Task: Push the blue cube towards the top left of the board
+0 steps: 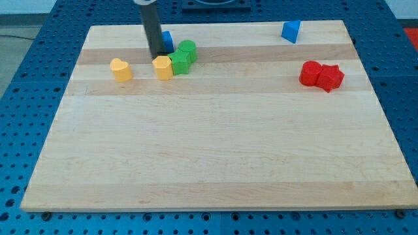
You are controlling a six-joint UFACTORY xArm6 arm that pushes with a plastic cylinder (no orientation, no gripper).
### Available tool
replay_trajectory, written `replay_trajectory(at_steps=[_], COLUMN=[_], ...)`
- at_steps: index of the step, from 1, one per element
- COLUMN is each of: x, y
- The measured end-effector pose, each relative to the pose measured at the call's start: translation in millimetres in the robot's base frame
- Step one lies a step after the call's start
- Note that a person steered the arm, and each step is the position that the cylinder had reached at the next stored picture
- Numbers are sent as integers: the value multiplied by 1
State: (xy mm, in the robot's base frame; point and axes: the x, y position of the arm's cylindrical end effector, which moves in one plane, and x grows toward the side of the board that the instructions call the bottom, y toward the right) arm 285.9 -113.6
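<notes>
The blue cube sits near the view's top, left of centre, mostly hidden behind my rod. My tip rests on the board just below and left of the blue cube, right above a yellow block. Two green blocks touch the yellow block's right side. Whether the tip touches the blue cube cannot be told.
Another yellow block lies to the left. A blue triangular block is at the top right. Two red blocks sit together at the right. The wooden board lies on a blue perforated table.
</notes>
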Motion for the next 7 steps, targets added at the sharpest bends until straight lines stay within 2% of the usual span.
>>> replay_trajectory(at_steps=[1,3,4,6,7], x=[-7,-39,-40,-40,-40], y=[46,18,-36,-97,-100])
